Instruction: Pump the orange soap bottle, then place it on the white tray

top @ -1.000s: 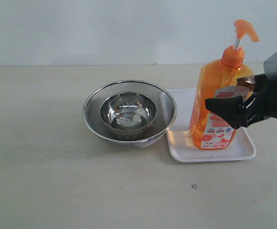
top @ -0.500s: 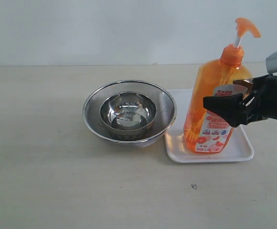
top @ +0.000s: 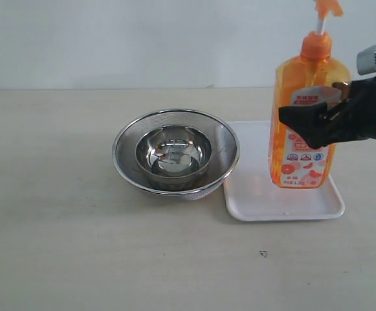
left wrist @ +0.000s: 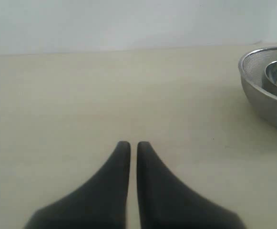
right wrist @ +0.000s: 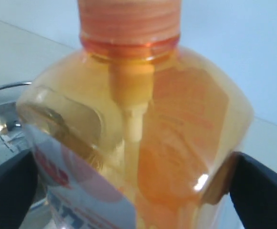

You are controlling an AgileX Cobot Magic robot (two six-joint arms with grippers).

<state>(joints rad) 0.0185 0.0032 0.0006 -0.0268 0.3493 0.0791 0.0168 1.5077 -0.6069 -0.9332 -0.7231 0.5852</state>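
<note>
The orange soap bottle (top: 304, 123) stands upright in the air, its base a little above the white tray (top: 259, 202) on the right of the exterior view. Its pump head is cut off by the top edge. My right gripper (top: 312, 107) comes in from the right and is shut on the bottle's shoulder, one black finger (top: 298, 120) in front and the other behind. In the right wrist view the bottle (right wrist: 143, 133) fills the picture between the fingers (right wrist: 9, 191). My left gripper (left wrist: 129, 144) is shut on nothing, low over bare table.
Two nested round steel bowls (top: 175, 152) sit just left of the tray, almost touching its edge; their rim also shows in the left wrist view (left wrist: 267, 90). The beige table (top: 58, 194) runs back to a white wall.
The bottle stood on the tray, then tipped, and is now raised upright off it. My right gripper rose with it. The left gripper has stayed shut.
</note>
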